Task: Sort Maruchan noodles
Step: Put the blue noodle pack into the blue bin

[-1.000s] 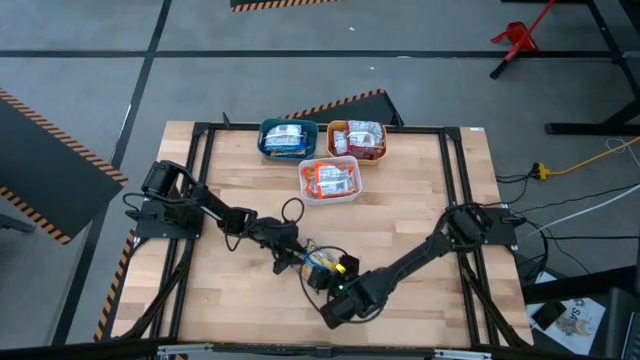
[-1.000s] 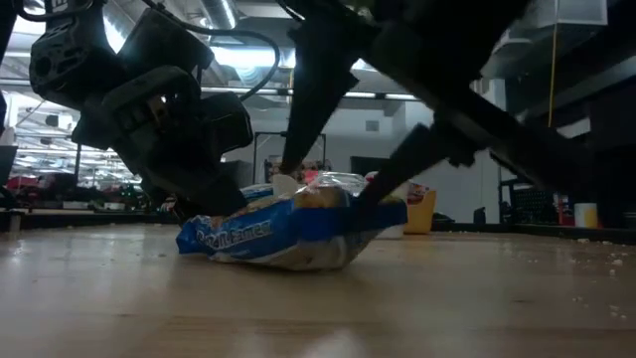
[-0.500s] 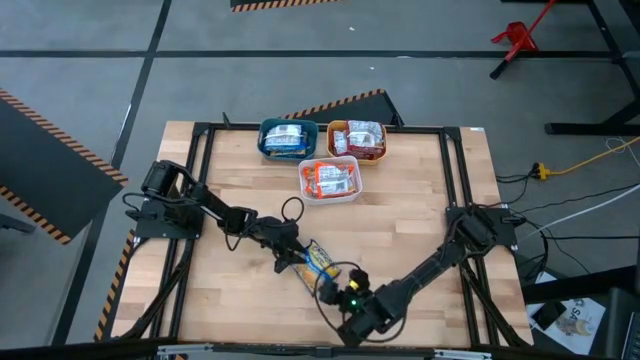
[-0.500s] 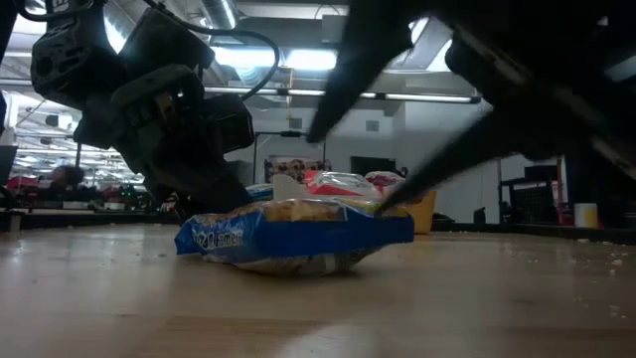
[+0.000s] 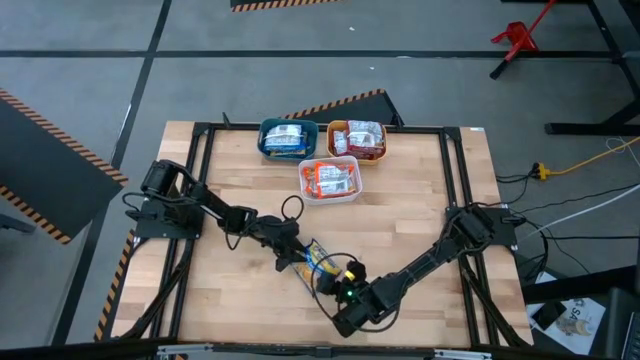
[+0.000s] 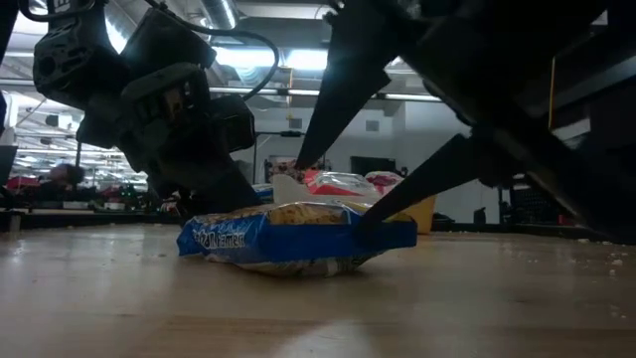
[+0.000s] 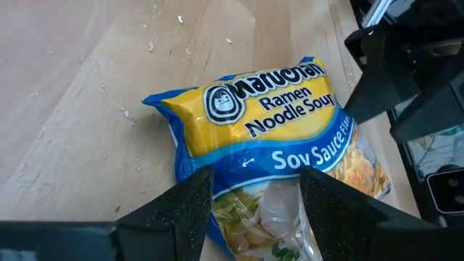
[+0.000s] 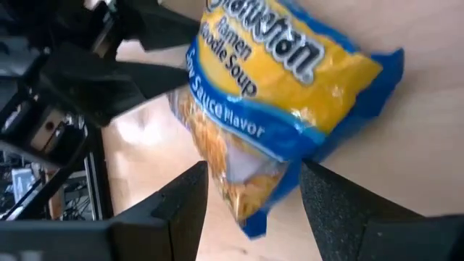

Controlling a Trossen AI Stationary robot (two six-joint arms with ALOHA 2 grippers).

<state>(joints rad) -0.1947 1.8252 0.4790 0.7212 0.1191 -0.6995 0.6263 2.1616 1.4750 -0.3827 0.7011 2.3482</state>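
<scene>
We saw a wooden table (image 5: 400, 200) with 2 dark arms meeting near its front middle. At the back stood 3 bins: teal (image 5: 287, 139), orange (image 5: 358, 139) and white (image 5: 329, 179), each holding packets. Between the arms lay 1 blue-yellow Maruchan noodle packet (image 5: 320, 262) flat on the wood. The left gripper (image 7: 254, 196) and right gripper (image 8: 250, 192) each had fingers apart, straddling opposite ends of it.

Blue-and-yellow noodle packet (image 7: 268, 145), lying on the bench: brand "Maruchan" beside a round face logo, then "Ramen Noodle Soup" on the yellow panel; "Soy Sauce Flavor" in white on the blue band. Nothing else legible.
</scene>
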